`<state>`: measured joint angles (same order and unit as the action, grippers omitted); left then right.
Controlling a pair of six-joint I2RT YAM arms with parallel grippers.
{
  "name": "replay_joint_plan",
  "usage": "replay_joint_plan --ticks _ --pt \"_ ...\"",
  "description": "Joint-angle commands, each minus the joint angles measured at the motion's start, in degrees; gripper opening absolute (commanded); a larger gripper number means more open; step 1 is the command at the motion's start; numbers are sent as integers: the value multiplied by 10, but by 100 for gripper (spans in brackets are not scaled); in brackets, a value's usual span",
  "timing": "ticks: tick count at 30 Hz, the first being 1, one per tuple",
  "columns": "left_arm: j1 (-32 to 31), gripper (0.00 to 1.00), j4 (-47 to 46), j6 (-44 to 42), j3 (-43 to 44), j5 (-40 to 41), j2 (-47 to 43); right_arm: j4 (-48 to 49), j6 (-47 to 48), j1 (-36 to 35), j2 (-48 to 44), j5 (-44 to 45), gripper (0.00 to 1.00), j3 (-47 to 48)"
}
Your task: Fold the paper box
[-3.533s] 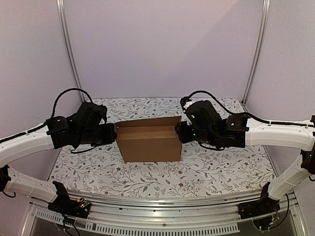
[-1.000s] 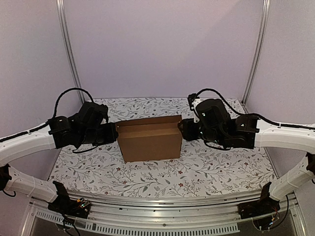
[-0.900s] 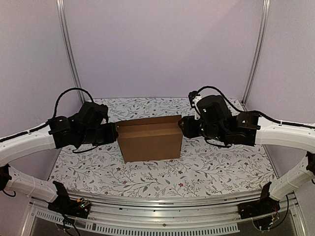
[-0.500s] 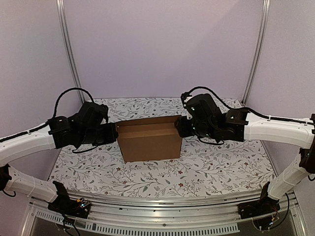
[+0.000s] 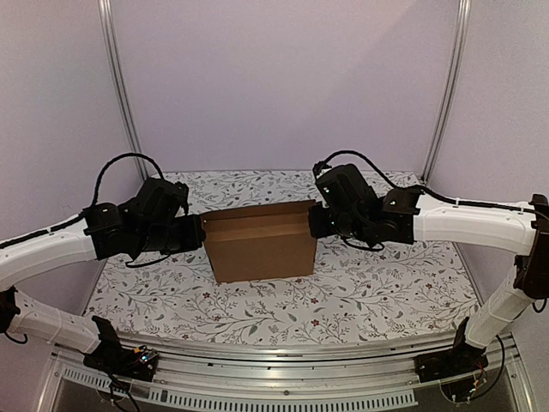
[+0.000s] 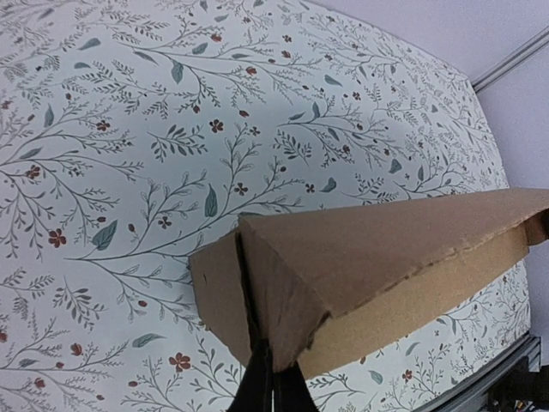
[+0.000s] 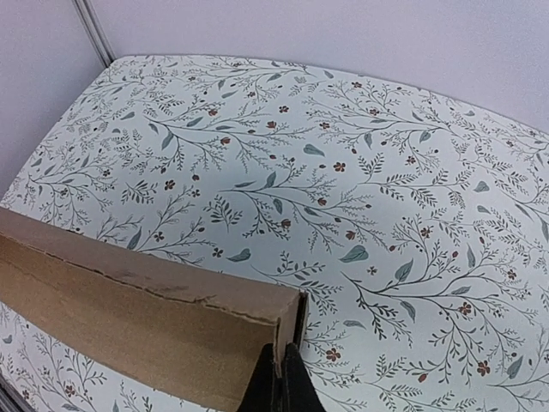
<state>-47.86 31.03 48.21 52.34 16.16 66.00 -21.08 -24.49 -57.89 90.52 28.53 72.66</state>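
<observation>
The paper box [image 5: 260, 243] stands on the floral-patterned table [image 5: 369, 292].

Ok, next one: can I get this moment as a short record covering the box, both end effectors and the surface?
object: paper box, brown cardboard, standing mid-table between the arms
left end effector: shut, pinching the box's left end
right end effector: shut, pinching the box's right end
surface: floral-patterned table, box resting on it
top of box: appears not closed
</observation>
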Motion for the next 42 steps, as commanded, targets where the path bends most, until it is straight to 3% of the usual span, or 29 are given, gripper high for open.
replay_joint_plan --ticks 1,16,22,27,31,42 --pt "-7 0 67 -3 -19 -12 12 3 7 -2 12 6 0 -4" --pt "-7 1 60 -2 -17 -18 26 52 -59 -26 16 15 0 -107" --pt "-7 11 55 -4 -18 -30 24 62 -68 -30 20 22 0 -125" --pt "-7 35 54 -19 -17 -48 11 65 -69 -30 21 28 0 -125" --pt "-6 47 70 -46 -8 -60 -9 64 -60 -30 21 37 0 -116" --pt "42 52 143 -110 59 -123 -44 65 -40 -30 28 49 0 -99"
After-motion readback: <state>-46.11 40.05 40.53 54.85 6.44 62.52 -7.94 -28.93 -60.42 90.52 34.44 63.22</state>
